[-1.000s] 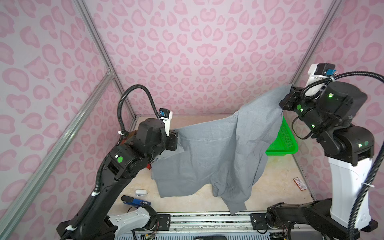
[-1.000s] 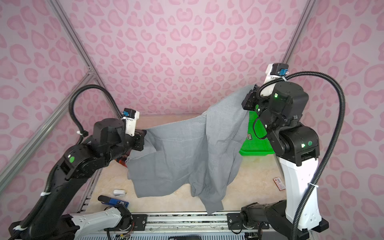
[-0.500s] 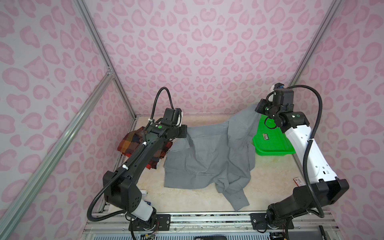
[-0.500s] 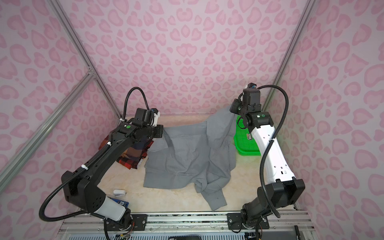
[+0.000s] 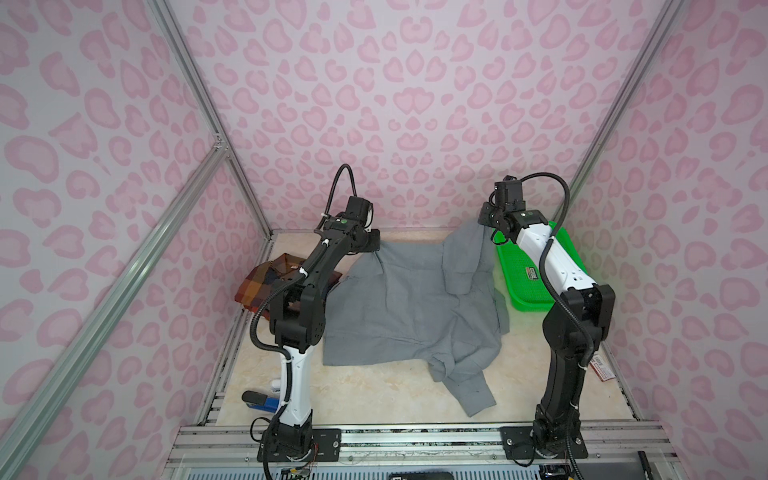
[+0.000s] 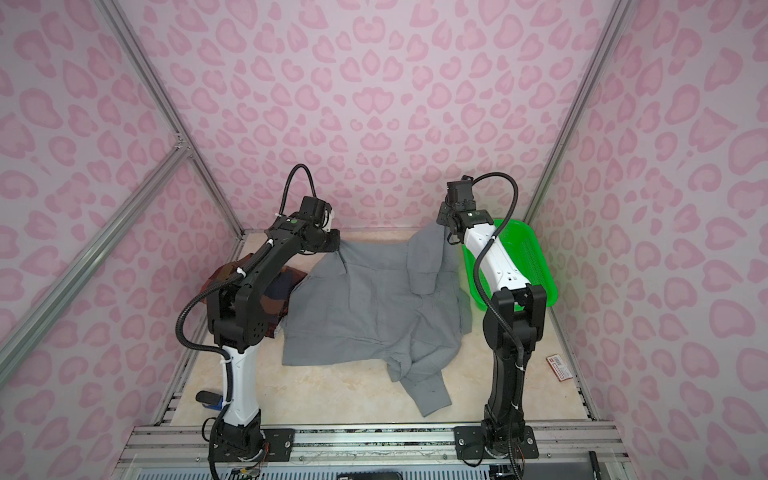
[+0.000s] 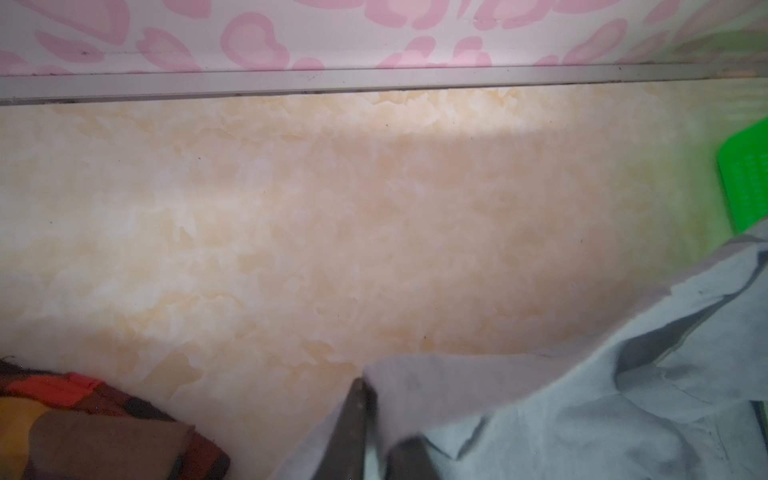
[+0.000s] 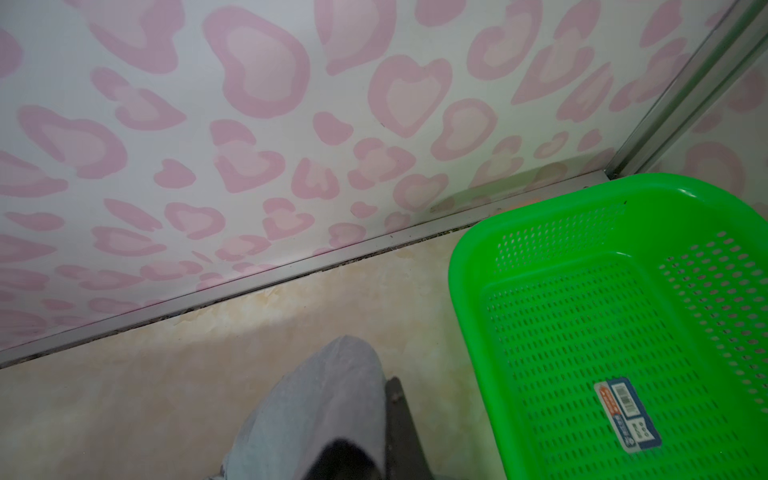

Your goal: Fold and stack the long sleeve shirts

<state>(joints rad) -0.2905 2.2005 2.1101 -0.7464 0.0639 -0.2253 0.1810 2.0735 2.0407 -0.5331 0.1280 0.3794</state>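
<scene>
Gray shirt (image 5: pixel 399 307), judged soft, light and limp, lies spread on the desk (image 5: pixel 353 395) just beside the green basket (image 5: pixel 524 293); corners give the best hold. The left gripper (image 5: pixel 376 246) and the right gripper (image 5: pixel 486 220) each have narrow jaws pinching a raised corner, the right one next to the basket. Plaid shirt (image 5: pixel 259 282) lies well apart from the basket.

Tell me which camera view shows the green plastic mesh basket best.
The right wrist view: the green plastic mesh basket is large there, its perforated floor and sticker clear. In both top views the right arm crosses the basket. The left wrist view catches only a blurred corner.
</scene>
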